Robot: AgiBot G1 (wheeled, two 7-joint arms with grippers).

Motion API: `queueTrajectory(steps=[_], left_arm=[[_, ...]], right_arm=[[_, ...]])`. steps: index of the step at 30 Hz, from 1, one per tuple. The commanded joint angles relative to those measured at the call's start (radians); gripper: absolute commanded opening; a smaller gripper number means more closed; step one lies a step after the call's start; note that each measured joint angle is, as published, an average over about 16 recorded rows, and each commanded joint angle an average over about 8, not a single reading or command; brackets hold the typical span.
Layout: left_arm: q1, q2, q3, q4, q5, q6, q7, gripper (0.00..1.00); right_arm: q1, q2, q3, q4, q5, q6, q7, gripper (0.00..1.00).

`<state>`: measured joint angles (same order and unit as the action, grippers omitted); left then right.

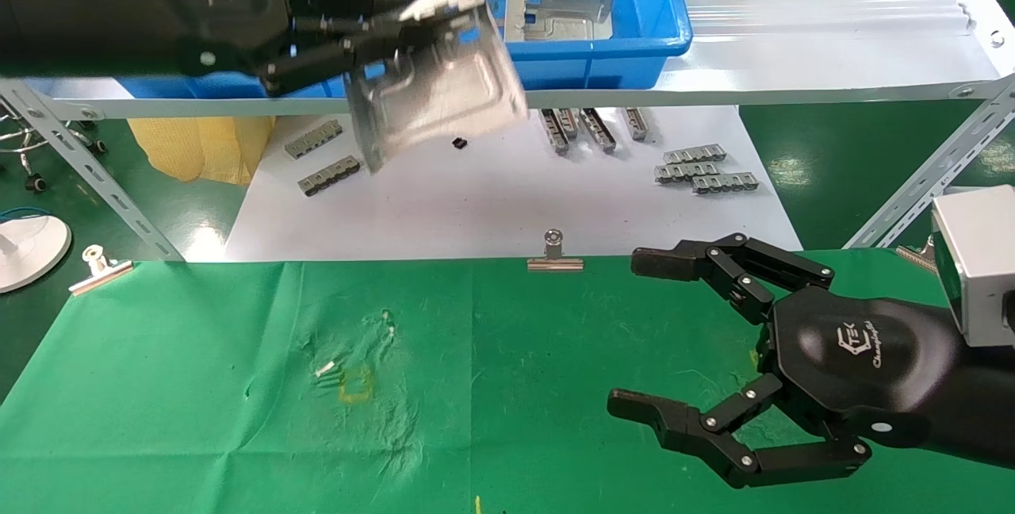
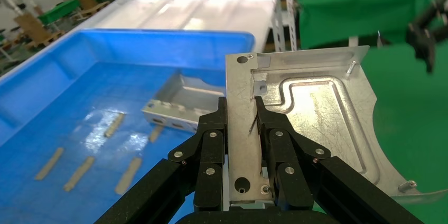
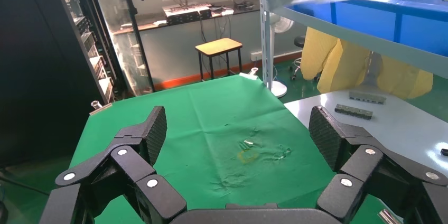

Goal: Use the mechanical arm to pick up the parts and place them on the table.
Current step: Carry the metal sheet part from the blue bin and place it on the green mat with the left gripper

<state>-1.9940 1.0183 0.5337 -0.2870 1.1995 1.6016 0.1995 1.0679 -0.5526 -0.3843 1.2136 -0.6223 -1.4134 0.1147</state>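
Left tool [image 1: 396, 30] clamped on part [image 1: 440, 78]

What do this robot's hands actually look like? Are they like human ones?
Not quite. Each is a claw: the right gripper has a glossy black shell-like palm with a white printed logo, and thin black jointed fingers studded with small silver pivot pins. Their inner pads are finely textured. A silver-grey metal box sits at its wrist. The left gripper has the same black, pin-jointed fingers.

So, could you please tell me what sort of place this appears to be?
Probably a factory or lab parts-handling station: a blue tray of stamped metal parts on steel racking, and a green-clothed table fastened with binder clips.
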Motion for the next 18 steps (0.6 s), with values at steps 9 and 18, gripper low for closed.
queueTrajectory(steps=[9, 18], left_arm=[[0.171, -0.158, 0.170, -0.326, -0.157, -0.003, 0.032, 0.00], [0.180, -0.138, 0.364, -0.215, 0.044, -0.038, 0.206, 0.00]], right_arm=[[0.000, 0.000, 0.000, 0.000, 0.000, 0.000, 0.000, 1.00], [0.000, 0.000, 0.000, 0.000, 0.000, 0.000, 0.000, 1.00]])
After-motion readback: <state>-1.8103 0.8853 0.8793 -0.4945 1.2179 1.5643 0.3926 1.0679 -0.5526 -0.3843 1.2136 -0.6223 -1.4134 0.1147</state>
